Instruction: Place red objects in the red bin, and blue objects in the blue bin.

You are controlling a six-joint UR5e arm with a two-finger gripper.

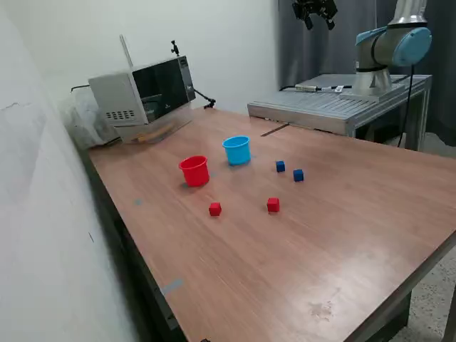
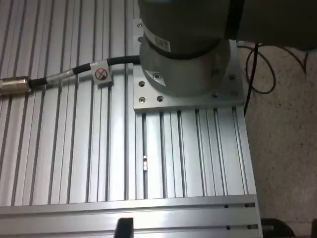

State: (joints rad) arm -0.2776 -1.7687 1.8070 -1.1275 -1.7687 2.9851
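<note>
Pincer (image 1: 315,11) is hanging high, far above the counter (image 1: 342,235), apparently spread and empty; red cubes (image 1: 215,209) below look light, rigid, grippable across flat sides.

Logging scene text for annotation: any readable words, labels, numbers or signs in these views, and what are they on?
No readable words or numbers in either view.
Cable tag on the black cable: a red circle-with-slash prohibition sign, no legible text.
Microwave: any panel markings are too small to read.
Red cup, light blue cup, cubes: no visible markings.
</note>
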